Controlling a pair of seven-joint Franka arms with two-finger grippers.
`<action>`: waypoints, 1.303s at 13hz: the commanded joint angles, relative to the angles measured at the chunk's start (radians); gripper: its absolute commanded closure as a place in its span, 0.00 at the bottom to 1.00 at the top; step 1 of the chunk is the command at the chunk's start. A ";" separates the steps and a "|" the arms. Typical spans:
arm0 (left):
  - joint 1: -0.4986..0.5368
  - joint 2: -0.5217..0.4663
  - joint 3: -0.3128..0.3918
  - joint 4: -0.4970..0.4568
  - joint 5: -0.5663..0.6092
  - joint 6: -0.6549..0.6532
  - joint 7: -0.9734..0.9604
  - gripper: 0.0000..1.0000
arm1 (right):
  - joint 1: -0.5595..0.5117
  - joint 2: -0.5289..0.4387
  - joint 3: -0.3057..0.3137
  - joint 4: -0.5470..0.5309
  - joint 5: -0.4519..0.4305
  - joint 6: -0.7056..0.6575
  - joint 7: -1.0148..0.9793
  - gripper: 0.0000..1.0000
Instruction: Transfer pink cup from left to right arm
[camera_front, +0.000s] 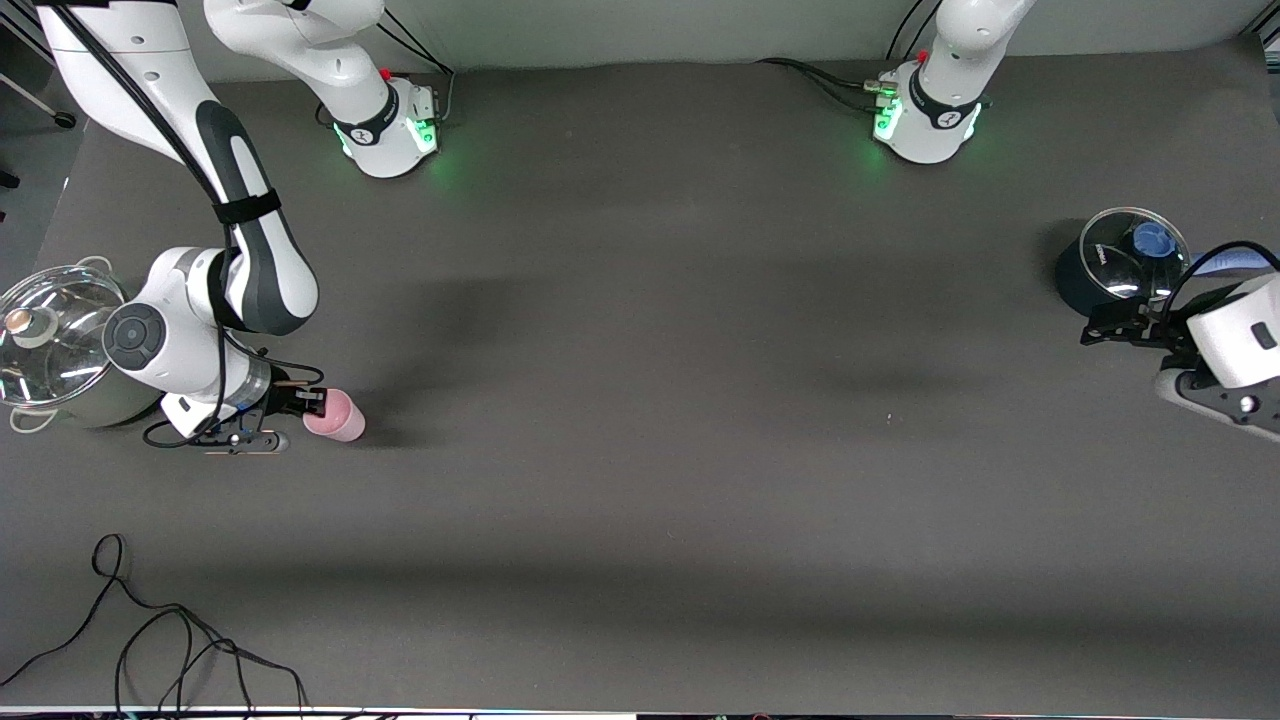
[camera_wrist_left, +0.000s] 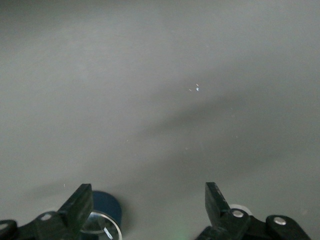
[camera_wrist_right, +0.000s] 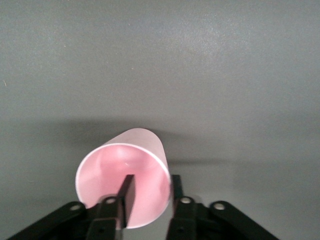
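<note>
R claw (camera_front: 312, 403) low, opening around pink cup (camera_front: 336, 416) wall; L claw (camera_front: 1112, 328) spread, waiting.

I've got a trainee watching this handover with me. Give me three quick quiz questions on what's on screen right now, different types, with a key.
1. True or false: the right gripper is opening around the wall of the pink cup, one finger inside it.
2. Which does the left gripper hold? A) the pink cup B) a lid C) nothing
3. Fill in: the steel pot stands toward the ____ arm's end of the table.

Key: 1 true; 2 C, its fingers are spread and empty beside the dark pot; 3 right.
</note>
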 joint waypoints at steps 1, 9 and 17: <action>-0.005 -0.068 0.013 -0.010 0.012 -0.016 -0.197 0.00 | 0.002 -0.061 -0.004 -0.002 0.018 -0.050 -0.017 0.00; 0.055 -0.116 -0.008 -0.018 0.000 0.024 -0.220 0.00 | 0.003 -0.312 -0.036 0.243 0.010 -0.497 -0.006 0.00; -0.006 -0.237 0.066 -0.033 -0.066 0.036 -0.188 0.00 | 0.003 -0.314 -0.050 0.563 -0.103 -0.911 -0.004 0.00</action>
